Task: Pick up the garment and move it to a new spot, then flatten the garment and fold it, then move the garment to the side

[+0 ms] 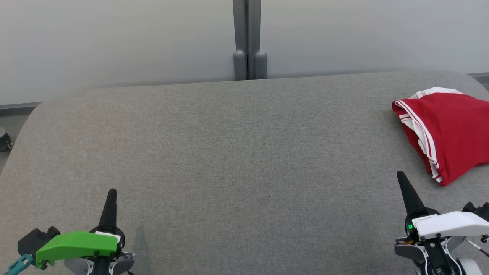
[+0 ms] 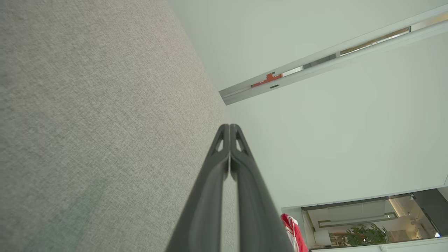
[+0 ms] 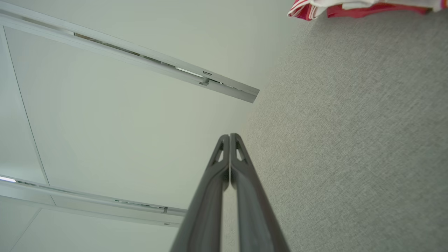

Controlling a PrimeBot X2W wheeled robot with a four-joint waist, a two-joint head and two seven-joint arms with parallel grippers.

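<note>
The garment [image 1: 447,131] is red with white stripes and lies folded in a compact bundle at the far right of the grey table [image 1: 237,152]. A strip of the garment [image 3: 353,7] shows along the top edge of the right wrist view, and a small red piece of the garment [image 2: 293,231] sits low in the left wrist view. My left gripper [image 1: 111,192] rests at the lower left, shut and holding nothing, its fingertips pressed together [image 2: 229,126]. At the lower right my right gripper [image 1: 400,175] is shut and holds nothing too [image 3: 229,135], a little short of the garment's near corner.
A pale wall [image 1: 114,42] with a grey vertical post [image 1: 249,42] rises behind the table's far edge. The table's rounded corners sit at the far left and far right. A dark object [image 1: 4,140] stands off the table's left edge.
</note>
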